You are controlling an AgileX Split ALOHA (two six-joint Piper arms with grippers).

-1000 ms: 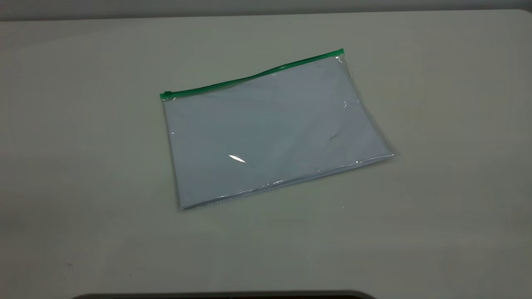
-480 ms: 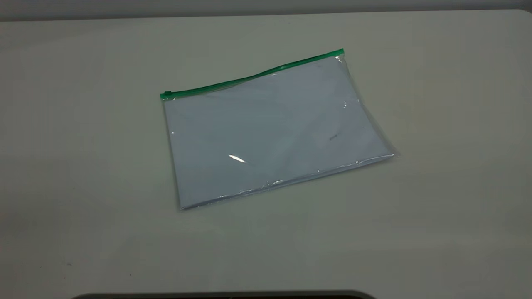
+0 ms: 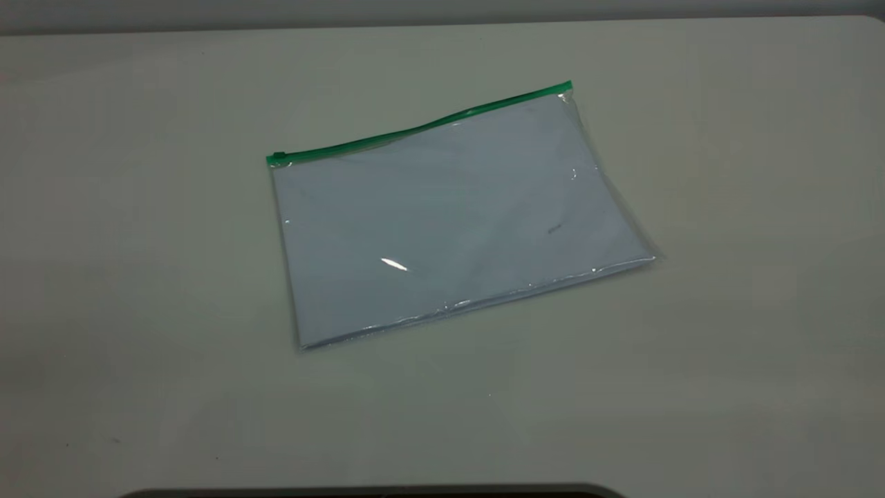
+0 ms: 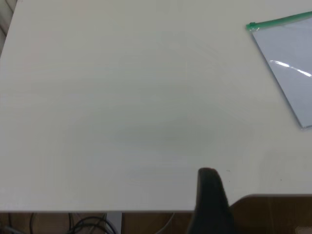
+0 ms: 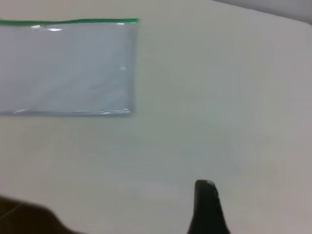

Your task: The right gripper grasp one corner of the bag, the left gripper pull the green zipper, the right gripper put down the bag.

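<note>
On the table (image 3: 138,207) lies the bag (image 3: 449,221); each pincer mostly cropped, grip unclear.

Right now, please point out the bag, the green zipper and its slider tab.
bag (image 3: 449,221): exterior view, middle of the clear front panel.
green zipper (image 3: 422,128): exterior view, midway along the green strip.
slider tab (image 3: 278,158): exterior view, at the strip's left end.

I see the flat clear plastic bag (image 3: 449,214) lying on the pale table (image 3: 138,277), near its middle. Its thin green zipper strip (image 3: 422,126) runs along the far edge (slider tab (image 3: 278,158) at the left end), well apart from both arms.
</note>
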